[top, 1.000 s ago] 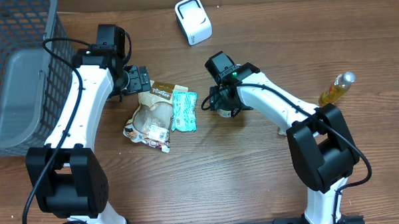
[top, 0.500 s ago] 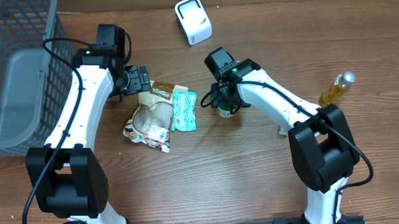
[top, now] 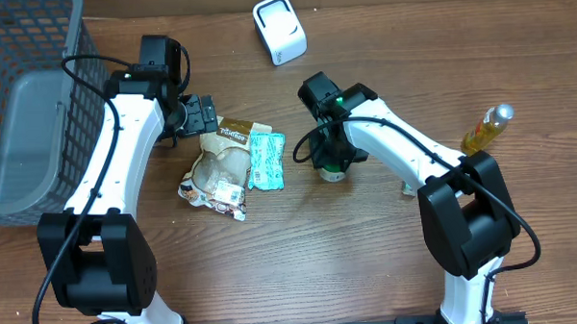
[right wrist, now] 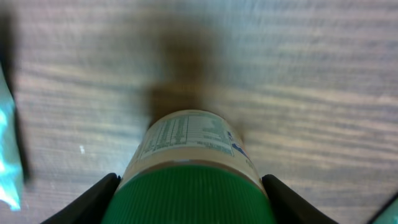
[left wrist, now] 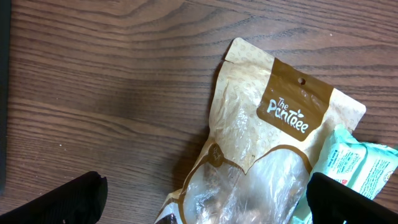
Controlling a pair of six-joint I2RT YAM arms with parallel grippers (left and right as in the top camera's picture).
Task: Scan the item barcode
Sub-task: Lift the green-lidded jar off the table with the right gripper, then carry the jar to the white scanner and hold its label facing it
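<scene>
green-lidded jar (right wrist: 186, 137) stands between right gripper (right wrist: 189, 193) fingers.

bright, even light, soft shadows; right wrist view blurred, seemingly out of focus.

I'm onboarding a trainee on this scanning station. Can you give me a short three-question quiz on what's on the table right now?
1. True or false: the barcode scanner sits inside the wire basket.
2. Which item is between the right gripper's fingers? A. yellow bottle B. green-lidded jar C. teal packet
3. Short answer: what brand name is printed on the brown snack pouch?

Key
1. False: the barcode scanner stands on the table, outside the wire basket.
2. B, the green-lidded jar.
3. The Pantree.
</scene>
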